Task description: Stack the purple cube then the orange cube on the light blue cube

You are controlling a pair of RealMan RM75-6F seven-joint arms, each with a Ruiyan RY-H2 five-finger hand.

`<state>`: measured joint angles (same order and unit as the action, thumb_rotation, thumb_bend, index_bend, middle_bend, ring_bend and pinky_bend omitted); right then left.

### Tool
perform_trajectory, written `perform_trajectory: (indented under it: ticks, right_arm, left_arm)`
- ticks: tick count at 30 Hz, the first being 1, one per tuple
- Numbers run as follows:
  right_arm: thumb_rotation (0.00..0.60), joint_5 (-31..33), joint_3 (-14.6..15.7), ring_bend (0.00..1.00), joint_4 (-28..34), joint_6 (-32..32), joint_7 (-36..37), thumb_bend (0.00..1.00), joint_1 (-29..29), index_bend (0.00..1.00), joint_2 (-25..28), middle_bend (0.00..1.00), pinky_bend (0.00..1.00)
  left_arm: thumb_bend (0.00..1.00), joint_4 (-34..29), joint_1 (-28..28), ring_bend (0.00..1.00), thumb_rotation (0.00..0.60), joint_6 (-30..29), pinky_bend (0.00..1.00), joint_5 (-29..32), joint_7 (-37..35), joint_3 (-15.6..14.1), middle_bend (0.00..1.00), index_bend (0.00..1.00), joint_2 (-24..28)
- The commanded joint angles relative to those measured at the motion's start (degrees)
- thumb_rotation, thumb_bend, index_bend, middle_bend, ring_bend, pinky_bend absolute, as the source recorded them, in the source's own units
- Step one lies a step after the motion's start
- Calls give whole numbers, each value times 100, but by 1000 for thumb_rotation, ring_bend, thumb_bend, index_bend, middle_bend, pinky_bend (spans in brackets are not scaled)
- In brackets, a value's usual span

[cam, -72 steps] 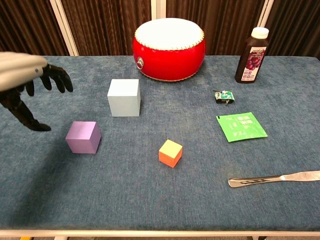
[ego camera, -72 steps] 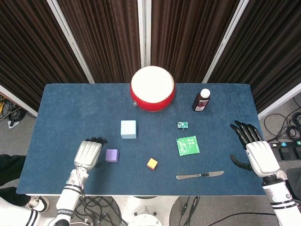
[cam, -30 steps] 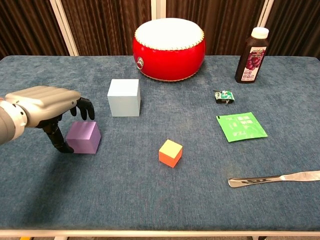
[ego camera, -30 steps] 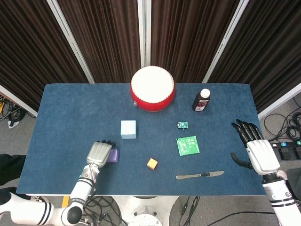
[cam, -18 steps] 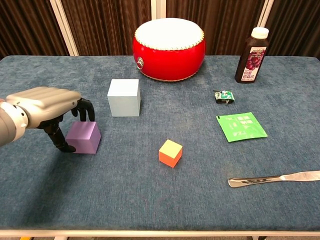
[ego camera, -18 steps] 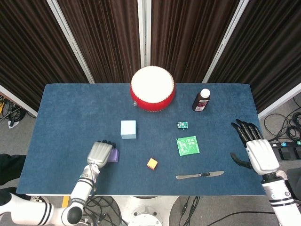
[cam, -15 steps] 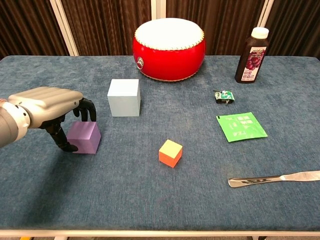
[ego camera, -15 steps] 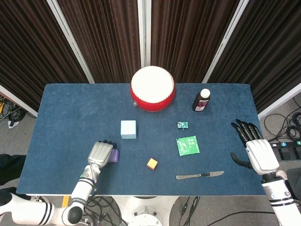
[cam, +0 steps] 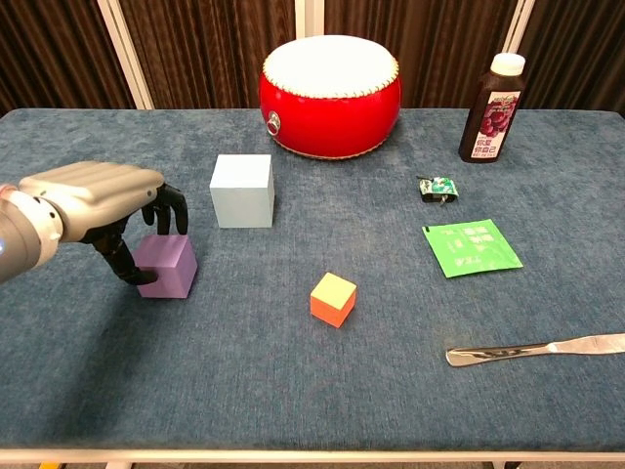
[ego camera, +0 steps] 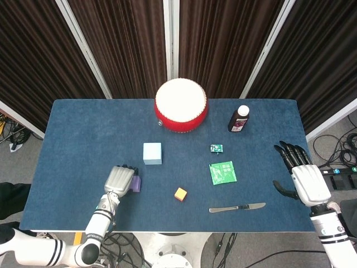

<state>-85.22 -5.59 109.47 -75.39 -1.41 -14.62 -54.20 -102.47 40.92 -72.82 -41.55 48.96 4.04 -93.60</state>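
A: Where is the left hand (cam: 103,200)?

B: Arched over the small purple cube (cam: 166,266); its dark fingers (cam: 168,210) curl against the cube's far side and the thumb presses the near-left side; it looks like a grip closing, though the cube sits on the blue felt table (cam: 293,391), not lifted.

A: And its target?

B: The larger light blue cube (cam: 241,191) stands just beyond, near the red drum (cam: 330,95); a short carry, I judge; the small orange cube (cam: 333,298) waits apart, to the right.

A: The right hand (ego camera: 304,181)?

B: At the table's right edge, fingers spread, holding nothing; likely kept clear of the work.
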Motion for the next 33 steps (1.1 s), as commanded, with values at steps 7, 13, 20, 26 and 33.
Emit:
perform_trajectory:
  ticks: [7,13,20,26,33]
  right_arm:
    - [600,8,3,0,-8,7,30,215,1,0,9,1,0]
    - [600,-2,7,0,-15,5,52,215,2,0,14,1,0]
    - [600,-33,13,0,-5,-22,43,216,13,0,15,1,0]
    - [600,-165,39,0,33,-156,-7,216,67,0,-4,0,0]
    - [600,-213,56,0,10,-185,-5,216,83,0,-25,0,0]
  left_arm:
    - [285,-162,-36,366,600,-77,465,-8,49,13,543,449,135]
    - [287,-476,-34,371,600,-285,469,-133,87,171,554,454,452]
    - [286,-1044,35,386,600,-481,482,-81,112,599,558,458,1062]
    - [287,-1207,327,387,600,-120,483,582,14,1137,561,461,1362]
    - [286,-728,1011,387,600,463,481,1251,64,1589,560,461,1224]
